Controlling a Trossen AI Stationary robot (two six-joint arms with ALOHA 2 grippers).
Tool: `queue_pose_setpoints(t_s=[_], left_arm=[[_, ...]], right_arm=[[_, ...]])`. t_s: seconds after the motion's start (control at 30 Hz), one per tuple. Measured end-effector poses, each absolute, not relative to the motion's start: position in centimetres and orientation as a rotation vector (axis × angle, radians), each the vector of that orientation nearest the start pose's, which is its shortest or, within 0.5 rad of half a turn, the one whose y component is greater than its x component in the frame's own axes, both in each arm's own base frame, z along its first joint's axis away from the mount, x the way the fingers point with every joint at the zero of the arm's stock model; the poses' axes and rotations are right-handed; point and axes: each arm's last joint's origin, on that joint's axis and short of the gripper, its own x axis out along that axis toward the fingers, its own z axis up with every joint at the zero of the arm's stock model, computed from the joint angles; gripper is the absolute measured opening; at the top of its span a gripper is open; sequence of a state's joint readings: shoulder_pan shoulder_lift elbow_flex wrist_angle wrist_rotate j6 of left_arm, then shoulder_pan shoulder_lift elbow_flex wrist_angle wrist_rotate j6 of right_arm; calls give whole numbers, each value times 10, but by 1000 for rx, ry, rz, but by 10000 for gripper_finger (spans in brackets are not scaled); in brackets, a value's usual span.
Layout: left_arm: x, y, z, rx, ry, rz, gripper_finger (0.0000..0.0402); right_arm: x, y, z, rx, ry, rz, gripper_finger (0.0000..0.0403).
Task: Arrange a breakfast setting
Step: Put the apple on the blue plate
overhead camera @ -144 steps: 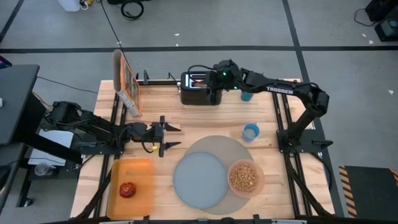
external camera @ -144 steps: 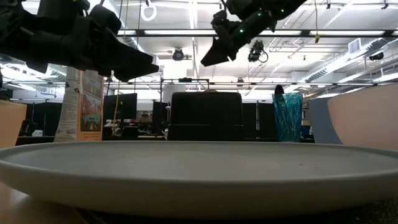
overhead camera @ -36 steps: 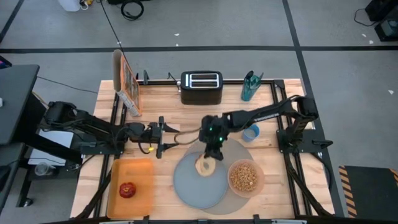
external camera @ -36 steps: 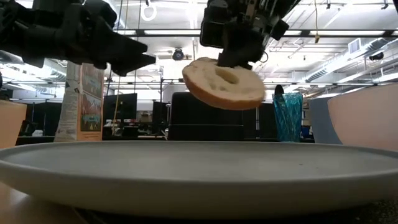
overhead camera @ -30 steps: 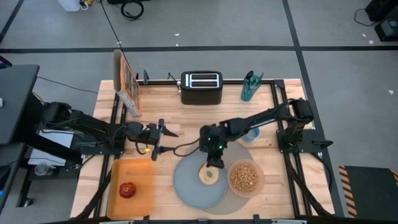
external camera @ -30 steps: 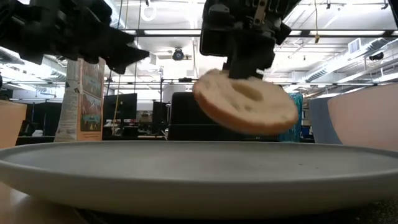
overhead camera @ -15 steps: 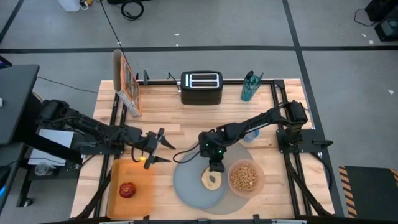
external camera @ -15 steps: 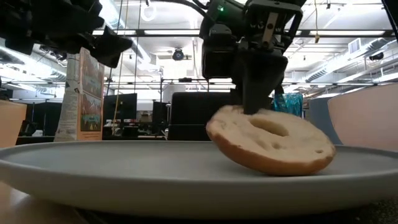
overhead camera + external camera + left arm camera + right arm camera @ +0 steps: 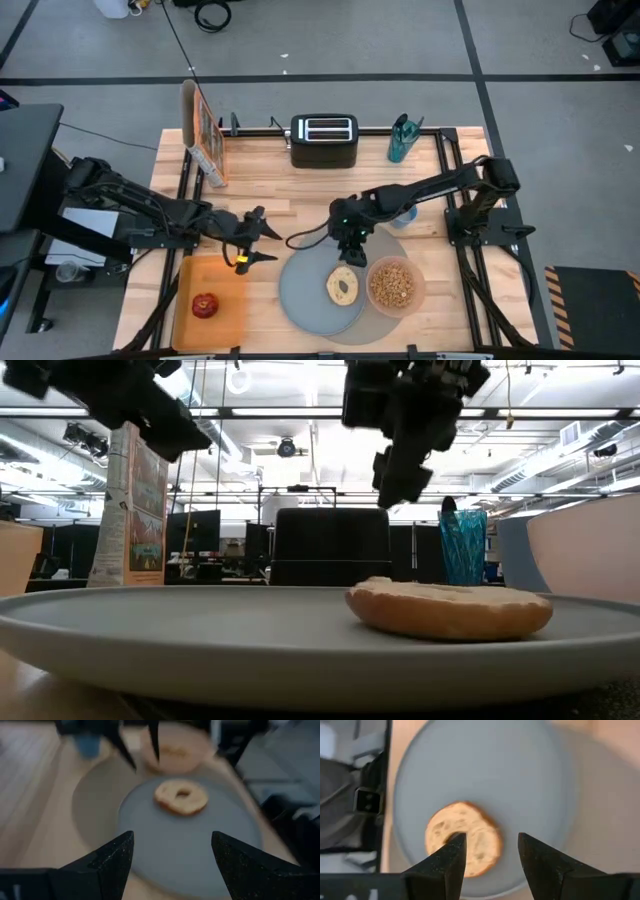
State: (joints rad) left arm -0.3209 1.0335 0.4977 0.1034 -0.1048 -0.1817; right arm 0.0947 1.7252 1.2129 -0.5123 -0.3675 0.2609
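While a bagel (image 9: 343,287) lies flat on the right half of a round grey-blue plate (image 9: 305,290), the right gripper (image 9: 352,249) hangs just above and behind it with nothing held, its two dark fingers (image 9: 443,865) spread apart on either side of the bread as seen from the right wrist camera. From table height, the bagel (image 9: 449,609) rests on the plate (image 9: 200,630) and the right gripper (image 9: 395,478) stands clear of it in the air. The plate sits on a large round grey mat (image 9: 385,238), and a translucent pink bowl (image 9: 393,286) filled with brown cereal (image 9: 392,285) stands on the mat's right edge, just beside the plate. To the left, a small red apple (image 9: 205,305) lies on a flat orange tray (image 9: 225,275) at the front left of the wooden table (image 9: 270,175). The left gripper (image 9: 252,240) hovers above the tray's back edge, jaws wide and empty, its fingers (image 9: 112,857) pointing toward the plate. At the back of the table stand a black toaster (image 9: 323,139), an upright cereal box (image 9: 200,131) and a teal glass (image 9: 400,138); a small blue cup (image 9: 404,213) sits partly hidden under the right arm.
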Motion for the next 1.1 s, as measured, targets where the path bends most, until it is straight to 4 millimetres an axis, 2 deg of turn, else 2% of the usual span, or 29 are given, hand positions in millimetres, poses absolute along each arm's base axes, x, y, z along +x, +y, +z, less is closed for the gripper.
queue_pose_setpoints(t_s=[0.17,0.3,0.47,0.57,0.8,0.93,1.1], left_arm=[[197,-76,231,-101,617,-70,274],[188,-89,253,-195,716,-36,274],[164,-100,265,-282,872,101,274],[150,-105,269,-373,958,174,274],[129,-125,280,-580,1023,196,274],[128,-139,289,-608,1025,167,274],[136,-152,309,-642,1043,212,274]], right_arm=[[341,37,234,320,1028,130,186],[327,38,260,243,941,69,186],[311,44,289,126,827,30,185],[302,47,298,63,780,-17,185],[285,57,286,-4,683,-96,185],[278,69,273,-11,631,-54,185],[271,82,273,-26,604,-37,183]])
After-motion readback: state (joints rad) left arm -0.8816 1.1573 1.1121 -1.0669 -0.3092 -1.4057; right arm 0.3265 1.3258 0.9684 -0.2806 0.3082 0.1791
